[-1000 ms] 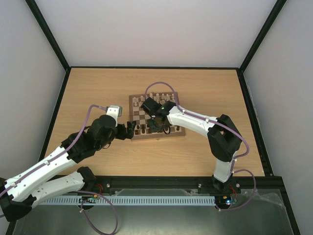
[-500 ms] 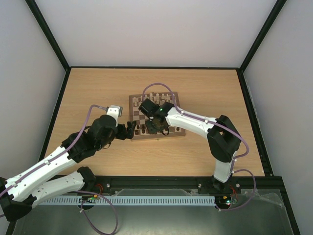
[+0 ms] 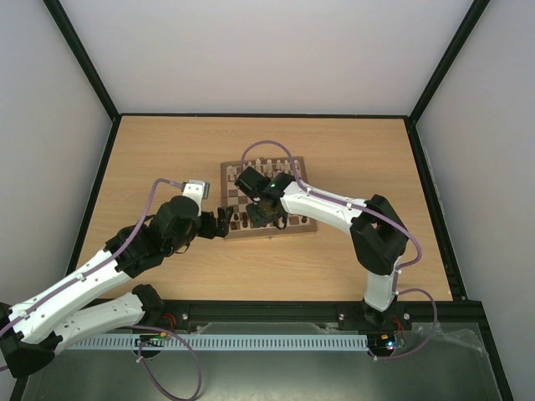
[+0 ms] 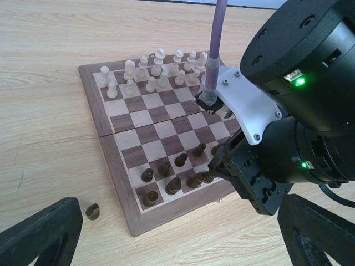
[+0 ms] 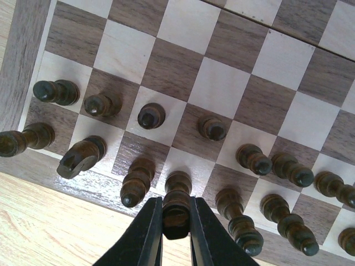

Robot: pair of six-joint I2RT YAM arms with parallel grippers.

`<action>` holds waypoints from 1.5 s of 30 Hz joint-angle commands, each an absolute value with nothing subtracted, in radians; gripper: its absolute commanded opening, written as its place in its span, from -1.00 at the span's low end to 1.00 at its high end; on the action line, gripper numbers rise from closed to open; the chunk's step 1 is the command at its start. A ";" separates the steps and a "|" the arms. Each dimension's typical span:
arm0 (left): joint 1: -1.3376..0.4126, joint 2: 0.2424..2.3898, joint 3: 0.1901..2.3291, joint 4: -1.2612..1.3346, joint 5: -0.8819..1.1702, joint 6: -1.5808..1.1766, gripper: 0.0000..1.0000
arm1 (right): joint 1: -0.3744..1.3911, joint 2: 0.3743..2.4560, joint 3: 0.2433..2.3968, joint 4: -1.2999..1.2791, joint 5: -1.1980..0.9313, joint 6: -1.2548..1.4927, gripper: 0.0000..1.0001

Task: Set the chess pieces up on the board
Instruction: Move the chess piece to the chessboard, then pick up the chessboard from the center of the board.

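From above, the board (image 3: 226, 188) lies mid-table, with the right gripper (image 3: 267, 215) over its near edge and the left gripper (image 3: 220, 221) just off its near left corner. The left wrist view shows that gripper's jaws spread wide, dark chess pieces (image 4: 166, 169) on the near rows and one stray piece (image 4: 92, 210) on the table (image 4: 44, 138). The right wrist view shows the right fingers (image 5: 147, 233) clamped on a dark piece (image 5: 176, 210) over the edge row.

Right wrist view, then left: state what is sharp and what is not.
Right wrist view: board and dark pieces sharp, soft sheen on the squares. Left wrist view: board sharp, left end effector dark and featureless in the bottom corners.
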State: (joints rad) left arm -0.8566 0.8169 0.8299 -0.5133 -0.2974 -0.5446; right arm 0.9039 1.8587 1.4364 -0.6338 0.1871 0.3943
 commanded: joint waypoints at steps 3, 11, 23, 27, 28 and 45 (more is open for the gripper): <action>-0.849 0.817 0.815 -0.491 -0.299 -0.535 0.99 | 0.908 1.888 1.472 -0.685 0.204 0.380 -0.73; -0.848 0.806 0.816 -0.491 -0.300 -0.535 0.99 | 0.909 1.880 1.468 -0.690 0.201 0.385 -0.53; -0.847 0.700 0.856 -0.511 -0.339 -0.560 0.99 | 0.912 1.831 1.519 -0.696 0.158 0.374 -0.01; -0.847 0.600 0.880 -0.497 -0.355 -0.571 0.99 | 0.931 1.846 1.576 -0.685 0.084 0.357 0.09; -0.847 0.571 0.882 -0.487 -0.350 -0.570 0.99 | 0.936 1.855 1.608 -0.682 0.058 0.352 0.09; -0.848 0.346 0.918 -0.473 -0.295 -0.561 0.99 | 1.055 2.230 2.042 -0.836 0.046 0.361 -0.03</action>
